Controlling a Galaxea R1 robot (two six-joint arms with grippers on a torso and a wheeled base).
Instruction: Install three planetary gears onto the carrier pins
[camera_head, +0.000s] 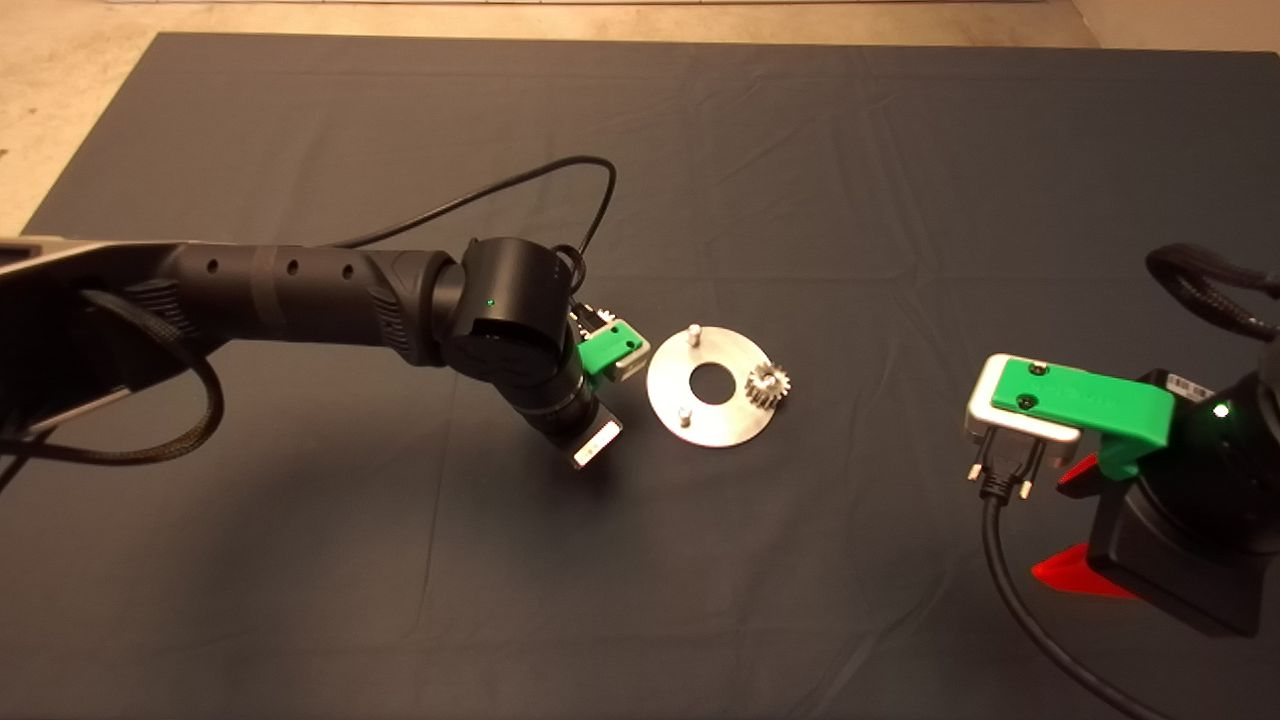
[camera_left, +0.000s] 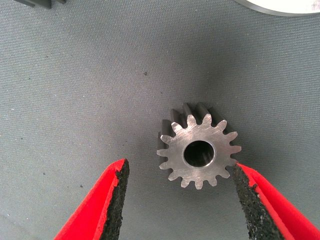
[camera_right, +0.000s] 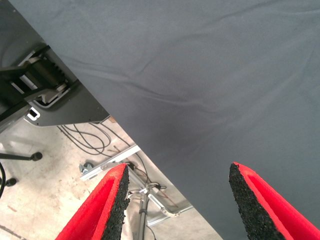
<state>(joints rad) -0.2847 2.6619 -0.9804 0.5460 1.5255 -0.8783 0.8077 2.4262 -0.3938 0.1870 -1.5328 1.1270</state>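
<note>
Straddling loose gear (camera_left: 199, 152), left gripper (camera_left: 180, 200) jaws wide; right gripper (camera_right: 177, 200) parked, jaws wide, empty.

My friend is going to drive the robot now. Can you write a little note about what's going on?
Left gripper: open, down at the mat beside the disc, fingers either side of a loose gear lying flat.
Right gripper: open, parked at the mat's right edge, holding nothing.
Done: one gear sits on the disc's right side.
Left: two pins are bare. Grab the loose gear and fit it. A third gear shows behind the left gripper's camera.
</note>
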